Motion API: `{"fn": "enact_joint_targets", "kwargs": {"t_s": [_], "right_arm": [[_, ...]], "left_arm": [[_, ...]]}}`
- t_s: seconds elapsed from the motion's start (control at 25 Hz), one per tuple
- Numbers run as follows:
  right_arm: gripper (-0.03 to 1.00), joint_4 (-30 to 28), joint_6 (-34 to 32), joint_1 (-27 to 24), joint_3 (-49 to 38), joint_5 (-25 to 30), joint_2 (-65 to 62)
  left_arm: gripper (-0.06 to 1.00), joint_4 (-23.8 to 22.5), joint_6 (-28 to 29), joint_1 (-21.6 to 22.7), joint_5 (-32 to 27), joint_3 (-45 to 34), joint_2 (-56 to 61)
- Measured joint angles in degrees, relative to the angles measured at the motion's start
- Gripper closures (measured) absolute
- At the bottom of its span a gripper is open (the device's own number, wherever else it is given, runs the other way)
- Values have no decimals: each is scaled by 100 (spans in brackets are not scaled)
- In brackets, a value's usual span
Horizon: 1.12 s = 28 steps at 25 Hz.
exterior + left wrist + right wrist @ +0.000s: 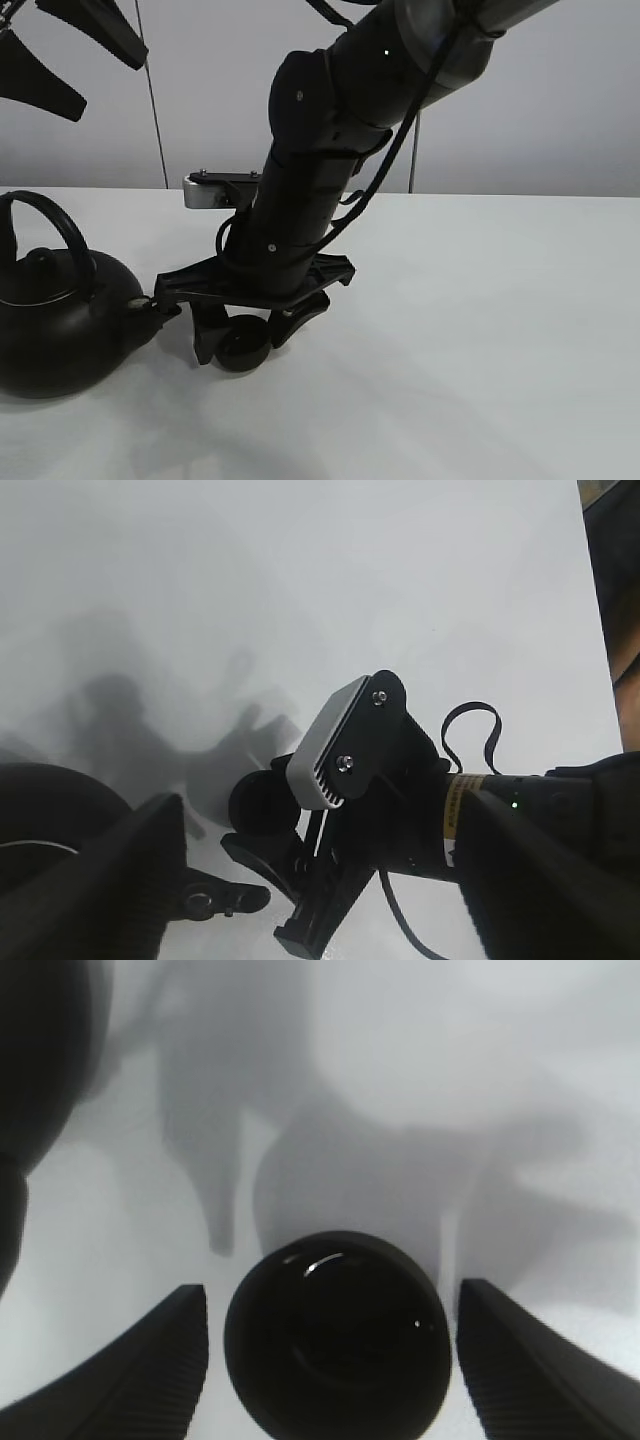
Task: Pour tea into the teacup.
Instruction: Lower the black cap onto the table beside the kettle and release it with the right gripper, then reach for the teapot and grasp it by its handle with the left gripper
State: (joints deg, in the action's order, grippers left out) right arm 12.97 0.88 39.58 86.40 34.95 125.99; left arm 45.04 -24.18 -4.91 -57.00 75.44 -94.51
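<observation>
The small black teacup [241, 356] stands on the white table [480, 320], just right of the large black kettle [55, 320] and close to its spout. My right gripper [252, 338] reaches across and is open, with its fingers either side of the cup. In the right wrist view the teacup [337, 1340] sits between the fingers [135, 1380] with a thin gap on each side. My left gripper [105, 85] hangs high above the kettle, open and empty. The left wrist view shows the cup [262, 802] and the kettle [50, 820] below the left gripper [318, 798].
The right arm's wrist with its grey camera block [205, 190] stands over the cup and hides part of it. The table's back edge runs along a pale wall [520, 100]. White tabletop stretches to the right of the cup.
</observation>
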Motion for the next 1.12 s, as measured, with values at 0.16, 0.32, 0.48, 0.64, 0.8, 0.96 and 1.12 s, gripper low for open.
{"fn": "enact_joint_targets", "kwargs": {"t_s": [0.16, 0.32, 0.48, 0.64, 0.8, 0.96, 1.12], "right_arm": [[47, 0, 0, 0, 0, 6, 0], [47, -12, -15, -23, 0, 194, -24], [47, -31, -88, -242, 0, 263, -288], [47, -52, -129, -573, 0, 263, -572], [47, -257, -196, -1044, 0, 334, -750], [47, -962, -381, -1761, 0, 861, -982], [47, -1847, -413, -2497, 0, 1587, -1468]], "left_arm": [[40, 0, 0, 0, 0, 0, 0], [40, 0, 0, 0, 6, 0, 0], [40, 0, 0, 0, 32, 0, 0], [40, 0, 0, 0, 43, 0, 0], [40, 0, 0, 0, 47, 0, 0], [40, 0, 0, 0, 47, 0, 0], [40, 0, 0, 0, 47, 0, 0]]}}
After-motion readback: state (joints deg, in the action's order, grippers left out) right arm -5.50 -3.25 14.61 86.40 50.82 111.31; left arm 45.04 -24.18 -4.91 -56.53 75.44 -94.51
